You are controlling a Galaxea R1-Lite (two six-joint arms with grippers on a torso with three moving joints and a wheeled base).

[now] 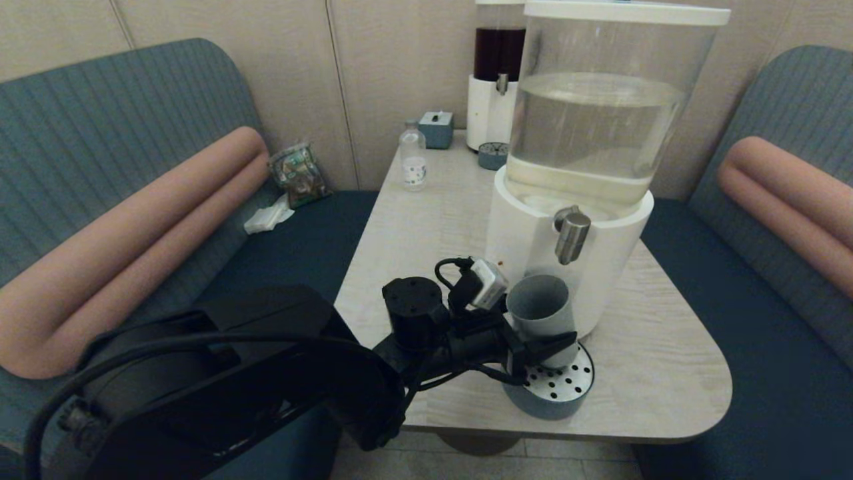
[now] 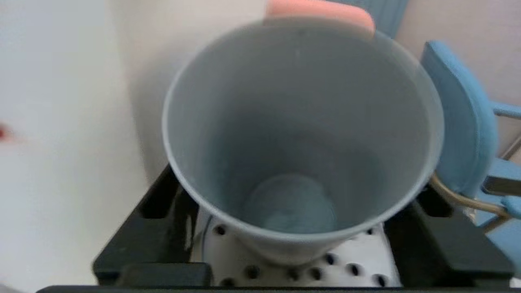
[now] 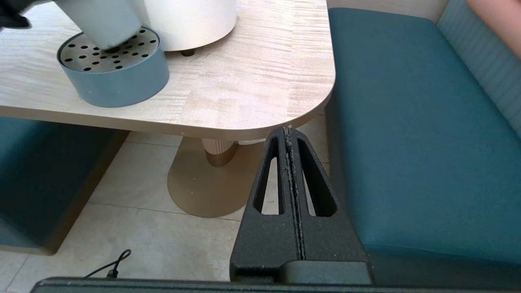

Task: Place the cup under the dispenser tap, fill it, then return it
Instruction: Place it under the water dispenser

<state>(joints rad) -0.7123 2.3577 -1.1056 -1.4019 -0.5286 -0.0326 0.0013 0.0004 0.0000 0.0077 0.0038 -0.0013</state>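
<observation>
The grey-blue cup [image 1: 541, 312] stands on the perforated drip tray [image 1: 570, 390], just below and a little left of the brushed-steel dispenser tap [image 1: 572, 233] on the white-based dispenser [image 1: 523, 243]. My left gripper [image 1: 543, 341] reaches in from the left and is shut on the cup's lower body. In the left wrist view I look down into the cup [image 2: 299, 134], with one black finger [image 2: 160, 221] on each side and the tray [image 2: 366, 264] beneath. No stream falls from the tap. My right gripper [image 3: 290, 134] hangs shut below the table's near right corner.
At the table's back stand a dark-red-liquid dispenser [image 1: 496, 80], a small clear bottle [image 1: 413, 157], a grey-blue box [image 1: 436, 129] and a small round tray [image 1: 493, 155]. Teal benches flank the table [image 1: 666, 373]; a snack bag [image 1: 300, 175] lies on the left one.
</observation>
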